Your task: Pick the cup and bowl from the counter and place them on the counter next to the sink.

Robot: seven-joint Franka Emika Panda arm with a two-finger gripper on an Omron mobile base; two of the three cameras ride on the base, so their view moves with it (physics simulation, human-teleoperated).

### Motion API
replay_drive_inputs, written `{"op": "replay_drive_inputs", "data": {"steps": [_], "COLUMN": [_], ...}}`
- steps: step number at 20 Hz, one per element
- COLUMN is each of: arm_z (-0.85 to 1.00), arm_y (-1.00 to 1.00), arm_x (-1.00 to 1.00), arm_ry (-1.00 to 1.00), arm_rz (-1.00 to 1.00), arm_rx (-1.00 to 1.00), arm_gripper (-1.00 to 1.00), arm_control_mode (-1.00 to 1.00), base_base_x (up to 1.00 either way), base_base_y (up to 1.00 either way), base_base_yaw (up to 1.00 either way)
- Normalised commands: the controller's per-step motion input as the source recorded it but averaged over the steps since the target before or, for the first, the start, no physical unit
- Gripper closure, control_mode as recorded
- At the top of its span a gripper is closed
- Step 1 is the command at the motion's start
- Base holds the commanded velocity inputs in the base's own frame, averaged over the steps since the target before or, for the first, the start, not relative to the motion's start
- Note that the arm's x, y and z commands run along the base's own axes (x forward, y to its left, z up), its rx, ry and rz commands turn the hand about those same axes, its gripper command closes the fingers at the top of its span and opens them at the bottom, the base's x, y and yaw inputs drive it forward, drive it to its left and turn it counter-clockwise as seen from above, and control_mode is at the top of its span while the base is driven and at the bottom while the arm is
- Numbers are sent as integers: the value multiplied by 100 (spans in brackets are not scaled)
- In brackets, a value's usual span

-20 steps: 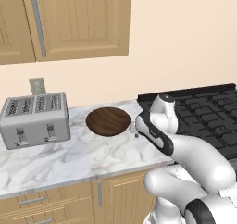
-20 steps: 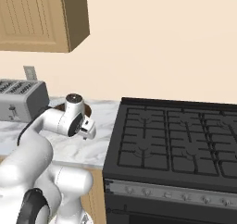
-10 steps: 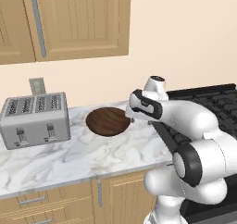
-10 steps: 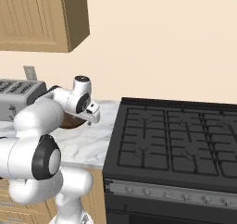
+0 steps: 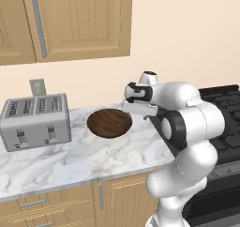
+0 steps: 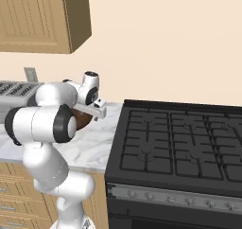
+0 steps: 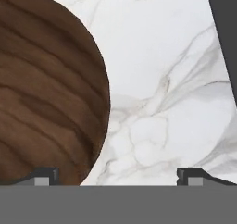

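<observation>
The wood-grain bowl [image 5: 109, 123] sits on the white marble counter [image 5: 70, 160], between the silver four-slot toaster [image 5: 35, 120] on one side and the black stove top [image 5: 225, 113] on the other. From the right base view only a brown sliver of the bowl [image 6: 82, 120] peeks out from behind the arm, on the marble counter [image 6: 92, 150] just beside the stove [image 6: 184, 143].

The gripper [image 5: 136, 109] hangs above the counter right at the bowl's stove-side rim, the hand reaching out ahead of the arm's own elbow, toward the wall. In the right base view the gripper [image 6: 97, 110] is just over that brown sliver.

Down the hand camera, the bowl [image 7: 46, 93] covers the left half, its round edge curving down toward one fingertip. Bare veined marble [image 7: 162, 79] lies beneath the gap, and a dark wedge of stove [image 7: 227, 33] cuts the far right corner. The gripper [image 7: 118, 174] has its two tips set far apart, spread wide with nothing between them; one tip is over the bowl's edge, the other over open counter.

Light wooden cabinets [image 5: 70, 22] hang on the wall above the toaster.
</observation>
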Motion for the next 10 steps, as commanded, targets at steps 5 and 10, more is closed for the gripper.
{"op": "replay_drive_inputs", "data": {"steps": [5, 10], "arm_z": [-46, -38], "arm_y": [33, 11], "arm_x": [25, 4], "arm_ry": [0, 0], "arm_rz": [0, -2], "arm_rx": [0, 0], "arm_gripper": [-100, -100], "arm_control_mode": [-100, -100], "base_base_x": [0, 0], "base_base_y": [0, 0], "base_base_yaw": [0, 0]}}
